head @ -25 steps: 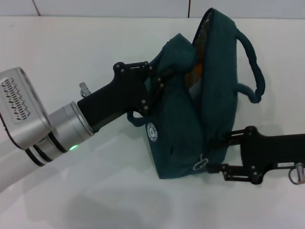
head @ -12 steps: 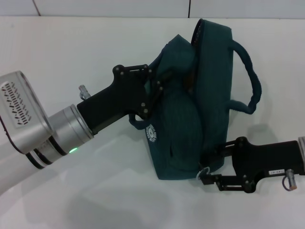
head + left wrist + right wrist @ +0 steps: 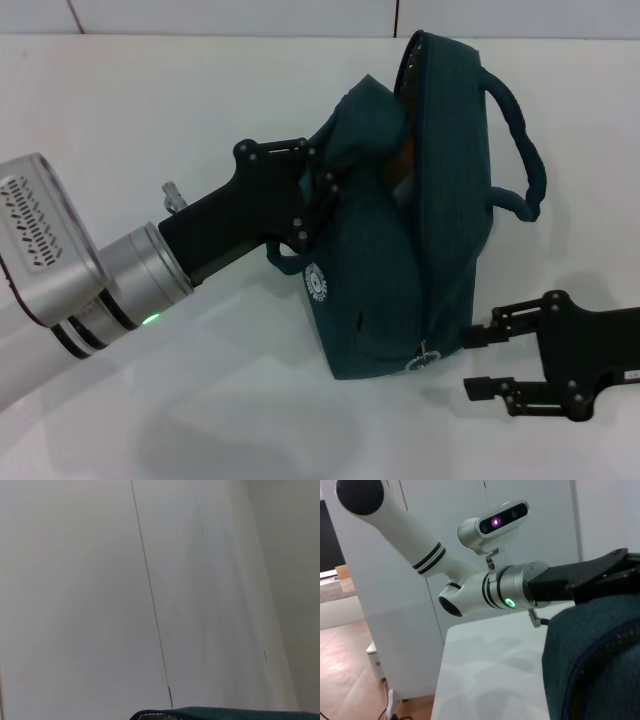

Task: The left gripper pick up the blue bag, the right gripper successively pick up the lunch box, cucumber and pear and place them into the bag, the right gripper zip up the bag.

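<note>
Right gripper [image 3: 478, 361] sits low at the bag's near end, fingers apart, nothing between them; upper finger tip right beside the fabric, can't tell if it touches. Blue bag [image 3: 420, 250] is standing upright on the white table [image 3: 200, 100], zipper line running from the silver ring pull [image 3: 427, 354] at the near end up to the far end, where a narrow gap shows orange inside.

Left gripper [image 3: 318, 195] is clamped on the bag's upper left fold, bunching the cloth.

Handling, my read: soft fabric, no stiffness, so it sags and shifts wherever it's pulled. It needs the left hold as an anchor while zipping. Ring pull is small and floppy; best grab is the ring itself, pinched flat. Loaded bag likely moderate weight.

Hidden: lunch box, cucumber and pear not identifiable; only that orange patch, possibly the pear. Can't confirm how much zipper is closed. Left wrist view shows only the wall and a sliver of bag edge [image 3: 225, 712]. Right wrist view shows bag fabric [image 3: 600, 665] and the left gripper [image 3: 615, 572] from behind, not the pull.
</note>
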Robot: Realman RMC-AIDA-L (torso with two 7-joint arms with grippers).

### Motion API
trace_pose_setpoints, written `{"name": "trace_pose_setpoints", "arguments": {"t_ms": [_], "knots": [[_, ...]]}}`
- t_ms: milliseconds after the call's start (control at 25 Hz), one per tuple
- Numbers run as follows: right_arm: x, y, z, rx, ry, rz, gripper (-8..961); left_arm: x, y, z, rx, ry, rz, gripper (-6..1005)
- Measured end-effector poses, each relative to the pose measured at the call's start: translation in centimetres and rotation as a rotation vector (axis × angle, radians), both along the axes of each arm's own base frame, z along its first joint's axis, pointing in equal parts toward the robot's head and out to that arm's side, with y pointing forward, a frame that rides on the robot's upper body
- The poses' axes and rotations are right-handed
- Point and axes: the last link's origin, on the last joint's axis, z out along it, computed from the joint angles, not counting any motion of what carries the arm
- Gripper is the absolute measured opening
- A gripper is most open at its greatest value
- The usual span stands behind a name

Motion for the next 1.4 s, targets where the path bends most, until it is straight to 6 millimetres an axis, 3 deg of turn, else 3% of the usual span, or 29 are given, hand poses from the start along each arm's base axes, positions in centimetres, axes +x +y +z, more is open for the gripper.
{"name": "trace_pose_setpoints", "arguments": {"t_ms": [200,400,920,1400], "knots": [[0.6,-0.2,0.2,-0.016,-0.019,-0.046,446,0.0,0.0,0.0,0.001,0.0,0.0,111],[0.7,-0.1,-1.2,-0.021,-0.064,-0.054,432,0.2,0.1,0.1,0.002,0.0,-0.008,111],[0.1,0.9,-2.3,-0.017,-0.084,-0.057,395,0.2,0.1,0.1,0.003,-0.002,-0.009,112],[-0.5,0.5,-3.4,-0.086,-0.111,-0.013,361,0.1,0.1,0.1,0.002,-0.002,-0.007,112]]}}
